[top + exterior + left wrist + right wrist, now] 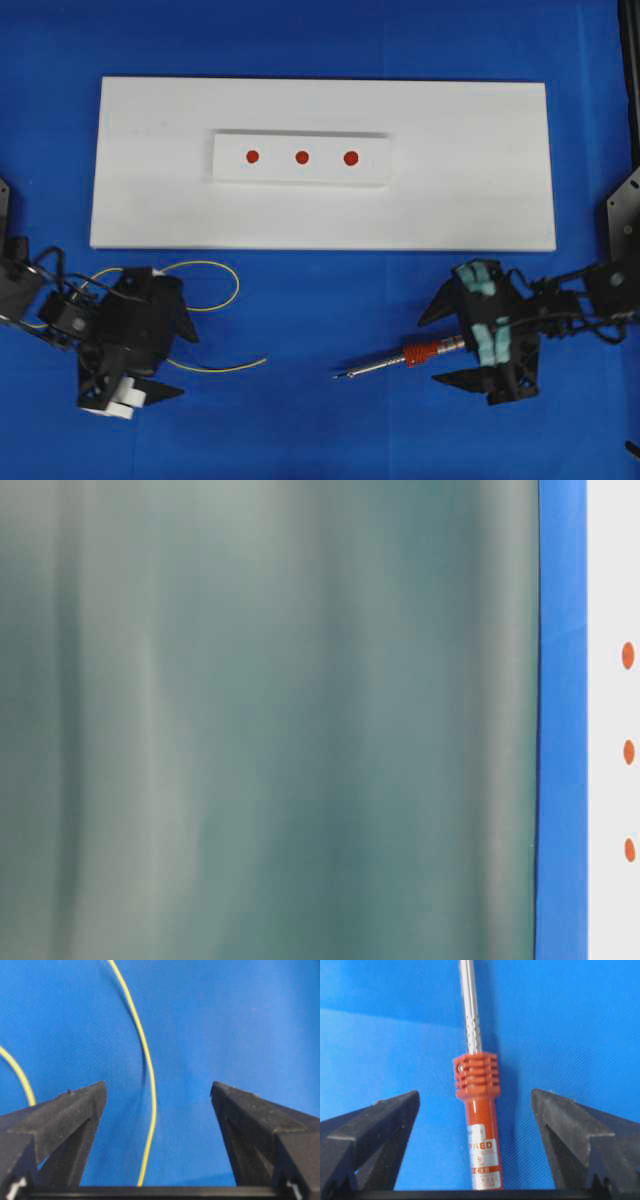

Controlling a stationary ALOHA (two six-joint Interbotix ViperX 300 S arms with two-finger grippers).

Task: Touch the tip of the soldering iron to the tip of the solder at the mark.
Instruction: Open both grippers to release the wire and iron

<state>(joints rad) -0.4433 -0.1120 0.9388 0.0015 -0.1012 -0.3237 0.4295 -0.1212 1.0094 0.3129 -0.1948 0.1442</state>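
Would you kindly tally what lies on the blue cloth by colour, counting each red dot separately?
White: 2, the large board and the small plate on it.
Red: 3 dots on the plate.
Red-orange: 1 iron.
Yellow: 1 solder.
Total: 7.

A board (450, 190) lies across the far half of the table (320, 40), a smaller plate (370, 172) on its middle carrying three marks (302, 157) in a row. Near the front-left corner the solder (215, 367) loops beside and under the left gripper (175, 355). Toward the front-right, the soldering iron (415, 354) lies flat, tip pointing left, handle between the right gripper (455, 340) jaws.
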